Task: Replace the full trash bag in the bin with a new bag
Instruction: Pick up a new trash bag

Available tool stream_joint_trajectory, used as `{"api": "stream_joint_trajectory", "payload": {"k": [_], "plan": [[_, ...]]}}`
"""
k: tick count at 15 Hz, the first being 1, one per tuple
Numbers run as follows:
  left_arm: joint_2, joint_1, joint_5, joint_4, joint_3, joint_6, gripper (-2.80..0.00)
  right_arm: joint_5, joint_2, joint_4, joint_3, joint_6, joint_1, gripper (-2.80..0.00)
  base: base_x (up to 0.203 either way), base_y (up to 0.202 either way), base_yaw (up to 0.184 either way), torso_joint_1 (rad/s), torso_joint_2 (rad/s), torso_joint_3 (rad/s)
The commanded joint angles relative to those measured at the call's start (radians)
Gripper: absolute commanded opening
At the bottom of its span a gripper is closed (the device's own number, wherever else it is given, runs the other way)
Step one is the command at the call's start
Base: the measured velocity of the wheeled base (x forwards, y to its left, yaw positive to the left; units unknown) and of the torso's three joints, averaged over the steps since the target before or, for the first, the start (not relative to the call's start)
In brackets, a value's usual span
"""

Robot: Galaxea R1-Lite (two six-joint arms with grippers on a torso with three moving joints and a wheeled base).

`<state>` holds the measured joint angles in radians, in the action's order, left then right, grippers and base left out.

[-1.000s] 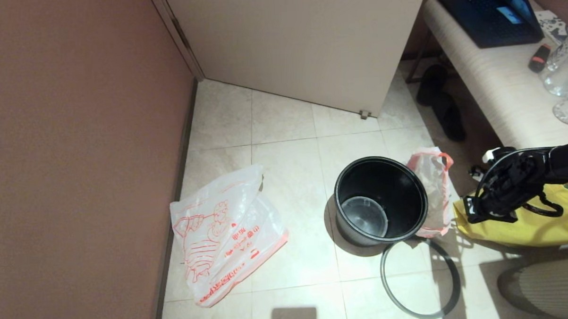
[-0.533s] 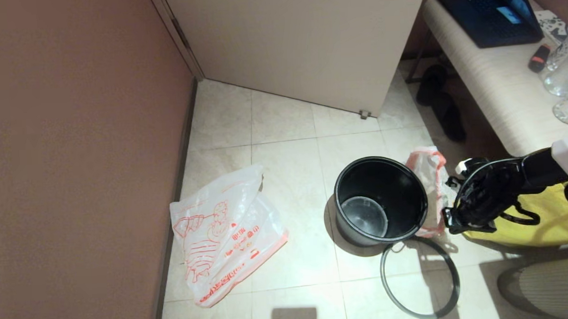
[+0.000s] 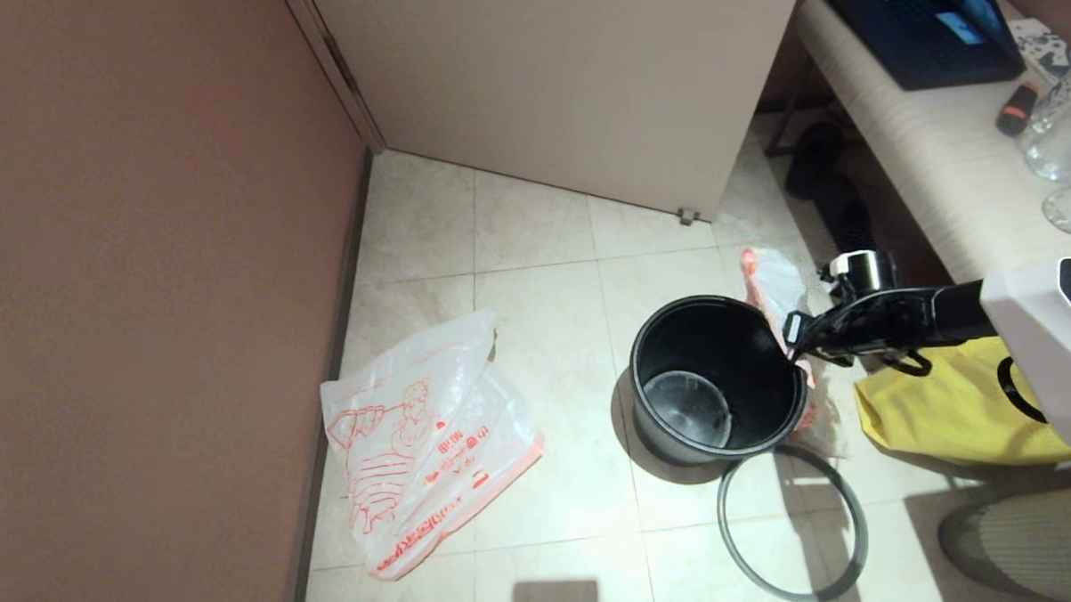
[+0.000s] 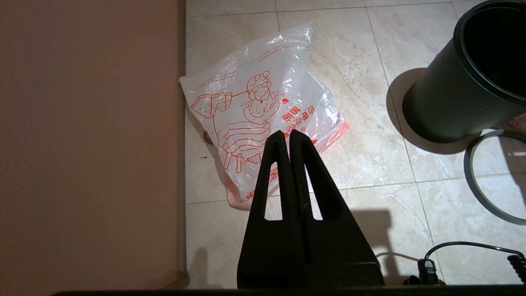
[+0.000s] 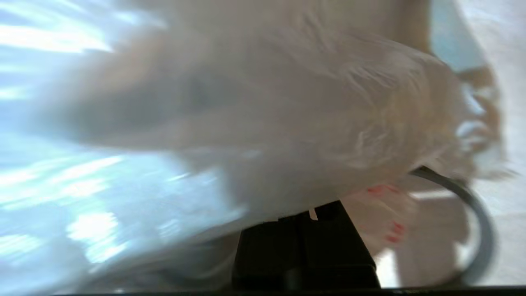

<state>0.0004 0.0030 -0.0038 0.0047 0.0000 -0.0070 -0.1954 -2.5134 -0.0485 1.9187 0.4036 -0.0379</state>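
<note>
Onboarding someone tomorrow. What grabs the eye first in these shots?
The empty black bin mid-floor, its loose grey hoop lying on the tiles in front of it. The right gripper is shut on the full trash bag at the bin's far right rim. The new bag lies flat by the left wall.

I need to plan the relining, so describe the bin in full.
The bin is a small round black bucket, plastic by its look, with faintly ribbed walls. It stands upright on the tiled floor, unlined and empty. Its grey hoop lies on the floor, touching its base. The full trash bag stands on the floor against its right side.
</note>
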Motion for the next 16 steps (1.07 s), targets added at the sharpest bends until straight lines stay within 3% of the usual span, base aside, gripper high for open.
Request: {"api": "stream_joint_trajectory", "payload": {"k": [1,6,10,12,16], "plan": [[0.001,0.0,0.0,0.0,0.0,-0.001,-2.8,-0.03,-0.007,0.019,0.066,0.035,0.011,-2.8,0.0,0.0,0.0,0.0,0.0,0.0],[0.001,0.0,-0.001,0.0,0.0,-0.001,-2.8,0.01,0.14,-0.055,0.021,0.086,-0.01,-2.8,0.0,0.0,0.0,0.0,0.0,0.0],[0.001,0.0,-0.001,0.0,0.0,-0.001,-2.8,0.01,0.384,-0.217,-0.174,0.083,-0.049,-2.8,0.0,0.0,0.0,0.0,0.0,0.0],[0.001,0.0,-0.001,0.0,0.0,-0.001,-2.8,0.004,0.485,-0.269,-0.271,0.05,-0.017,-2.8,0.0,0.0,0.0,0.0,0.0,0.0],[0.001,0.0,0.001,0.0,0.0,-0.001,-2.8,-0.039,0.491,-0.351,-0.284,0.036,0.093,-2.8,0.0,0.0,0.0,0.0,0.0,0.0]]}}
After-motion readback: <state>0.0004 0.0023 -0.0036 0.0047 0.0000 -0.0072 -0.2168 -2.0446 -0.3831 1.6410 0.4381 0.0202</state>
